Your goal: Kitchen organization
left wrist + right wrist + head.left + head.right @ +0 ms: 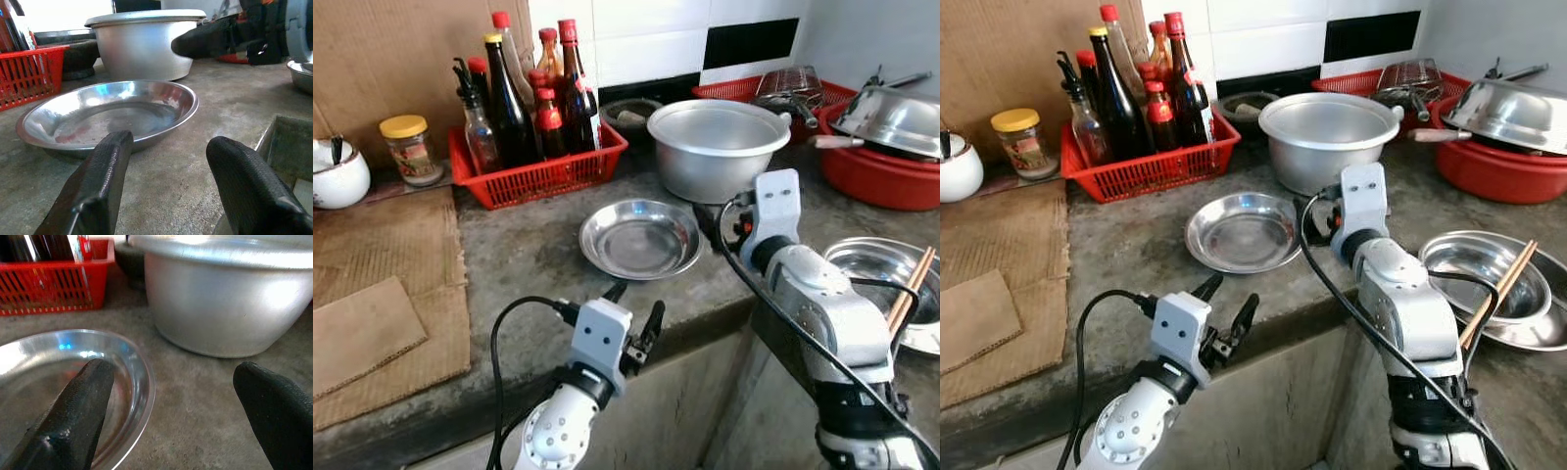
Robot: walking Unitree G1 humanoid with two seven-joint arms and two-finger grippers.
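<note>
A shallow steel plate (641, 238) lies on the grey concrete counter (529, 255), just in front of a large aluminium pot (717, 147). My left gripper (636, 302) is open at the counter's front edge, its fingers pointing at the plate's near rim (107, 147) from a short way off. My right gripper (173, 369) is open low over the counter at the plate's right side. One of its fingers (78, 406) hangs over the plate's rim (142, 382) and the other stands in front of the pot's wall (220, 308). Neither gripper holds anything.
A red basket of sauce bottles (543, 171) stands at the back left, with a yellow-lidded jar (409, 147) and a white pot (337, 176) beside it. Cardboard (382, 284) covers the left counter. To the right are a red basin with steel lid (886, 181) and steel bowls with chopsticks (911, 289).
</note>
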